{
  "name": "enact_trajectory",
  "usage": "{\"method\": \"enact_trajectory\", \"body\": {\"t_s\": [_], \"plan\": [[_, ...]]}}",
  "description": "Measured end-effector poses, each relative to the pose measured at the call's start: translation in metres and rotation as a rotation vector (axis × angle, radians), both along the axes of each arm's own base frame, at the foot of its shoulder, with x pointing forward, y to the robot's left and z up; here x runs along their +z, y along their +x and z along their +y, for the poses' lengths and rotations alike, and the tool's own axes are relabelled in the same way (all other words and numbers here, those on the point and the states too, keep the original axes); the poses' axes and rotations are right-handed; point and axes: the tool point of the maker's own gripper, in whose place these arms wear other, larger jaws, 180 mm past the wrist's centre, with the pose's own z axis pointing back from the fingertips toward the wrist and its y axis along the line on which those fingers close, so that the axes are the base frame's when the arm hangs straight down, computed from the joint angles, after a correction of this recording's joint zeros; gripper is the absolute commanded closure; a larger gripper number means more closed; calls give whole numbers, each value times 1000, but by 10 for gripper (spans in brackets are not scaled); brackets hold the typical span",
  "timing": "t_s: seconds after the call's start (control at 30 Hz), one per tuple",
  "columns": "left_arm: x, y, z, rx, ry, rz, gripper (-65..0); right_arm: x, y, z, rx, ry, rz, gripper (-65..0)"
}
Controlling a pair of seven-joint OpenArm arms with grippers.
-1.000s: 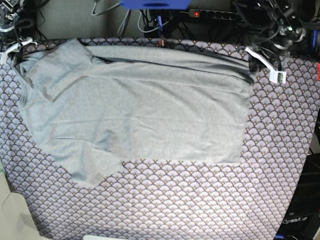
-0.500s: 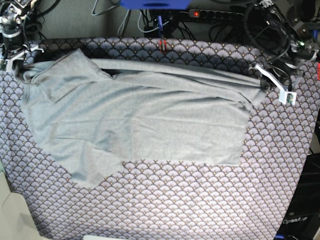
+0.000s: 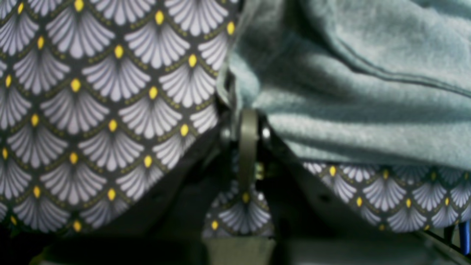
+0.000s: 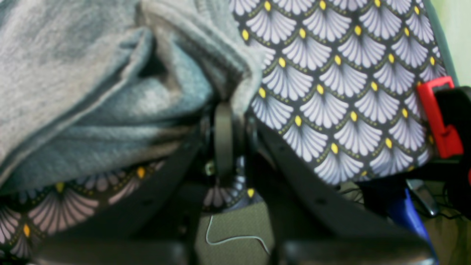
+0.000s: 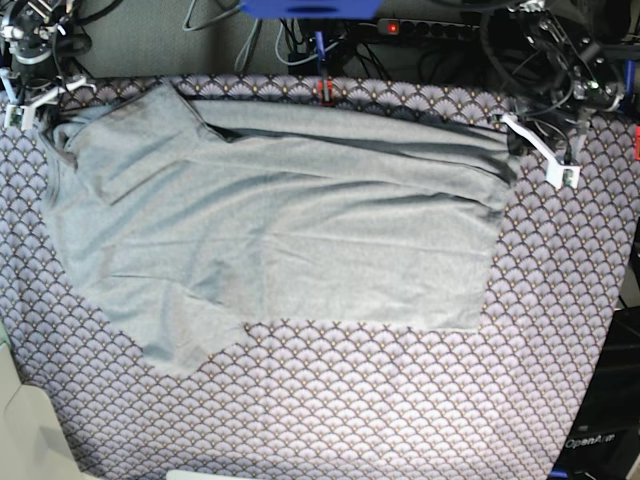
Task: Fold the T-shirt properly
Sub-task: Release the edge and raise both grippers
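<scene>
T-shirt (image 5: 280,220): grey, spread toward the scallop-patterned cloth's (image 5: 400,400) far edge. Left gripper (image 3: 247,121) and right gripper (image 4: 223,110) each pinch a far corner, apparently for laying it out.

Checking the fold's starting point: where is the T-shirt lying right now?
In the base view the T-shirt lies spread over the far half of the scallop-patterned cloth, its far edge pinched at both corners by the left hand and right hand.

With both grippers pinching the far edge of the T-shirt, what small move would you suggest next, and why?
Probably open both grippers and let go of the far edge, now laid down: the left gripper and right gripper are shut on the T-shirt at its far corners, and its near half lies flat.
</scene>
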Motion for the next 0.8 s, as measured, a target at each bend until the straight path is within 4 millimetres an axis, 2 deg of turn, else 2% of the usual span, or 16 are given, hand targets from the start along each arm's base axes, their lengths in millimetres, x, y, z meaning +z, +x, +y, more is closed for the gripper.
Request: {"method": "enact_trajectory", "body": {"t_s": [0.07, 0.13, 0.27, 0.33, 0.37, 0.47, 0.57, 0.8], "plan": [[0, -2, 0, -1, 2, 3, 0, 0, 0, 0, 0, 0, 0, -25], [0, -5, 0, -2, 5, 4, -1, 0, -2, 0, 0, -1, 4, -73], [1, -9, 1, -4, 11, 8, -135, -1, -11, -2, -2, -6, 13, -173], [3, -13, 3, -3, 24, 12, -197, 0, -12, -4, -1, -12, 17, -195], [5, -15, 5, 0, 33, 13, -209, 0, -12, -6, 1, -15, 21, -198], [12, -18, 7, -9, 61, 0, -211, 1, -15, -8, 3, -22, 28, -198], [25, -10, 6, -19, 82, -60, -215, 2, -15, -10, 6, -27, 32, -199], [28, -9, 9, -12, 88, -70, -217, 4, -15, -16, 10, -41, 40, -199]]}}
